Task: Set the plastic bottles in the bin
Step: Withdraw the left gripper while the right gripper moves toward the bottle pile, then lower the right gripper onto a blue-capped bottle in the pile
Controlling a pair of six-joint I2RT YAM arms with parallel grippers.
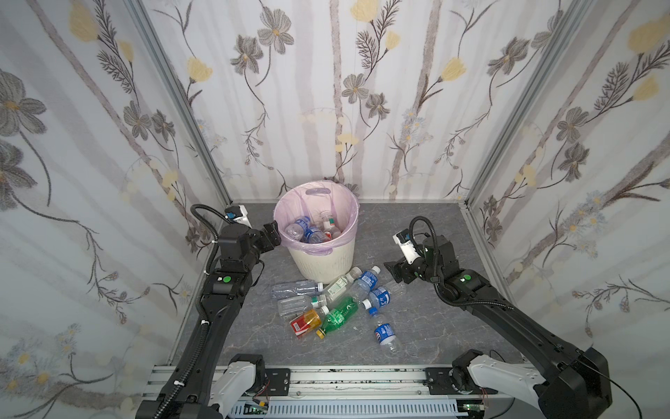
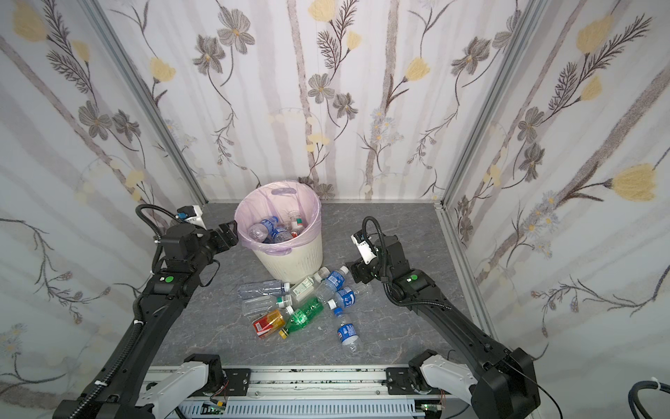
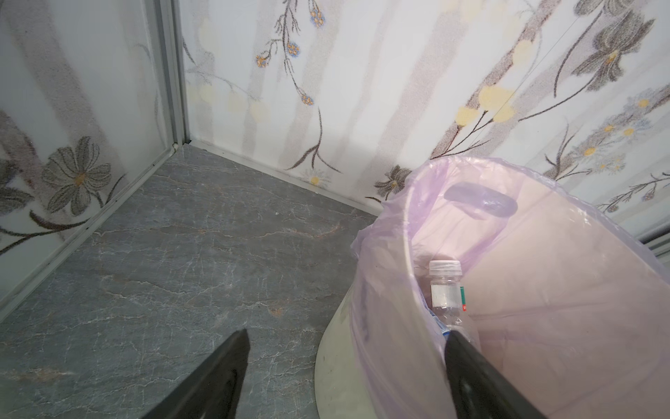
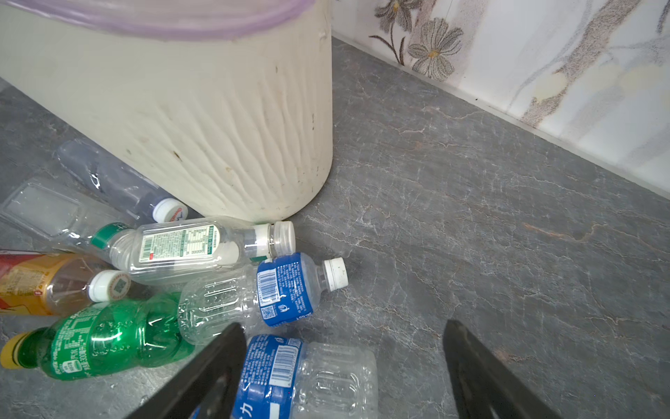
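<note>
L gripper (image 1: 272, 232) sits w/ jaws apart & empty right at the bin (image 1: 328, 263) rim. In the wrist view one finger (image 3: 467, 366) is over the pink liner (image 3: 544, 290), the other over the table (image 1: 435, 326). It's high & close, but anything let go there could fall outside. Several bottles (image 1: 311, 230) lie inside already. R gripper (image 4: 344, 326) is also spread wide w/ nothing gripped, well above a blue-label bottle (image 4: 308, 377) at the edge of the pile (image 1: 333, 301), prob lining up a grab across its clear body. Approx eight are on the table, most bunched vs the bin base, a lone bottle (image 1: 386, 333) apart toward the rail (image 1: 344, 377). Roughly a third done, I'd say
</note>
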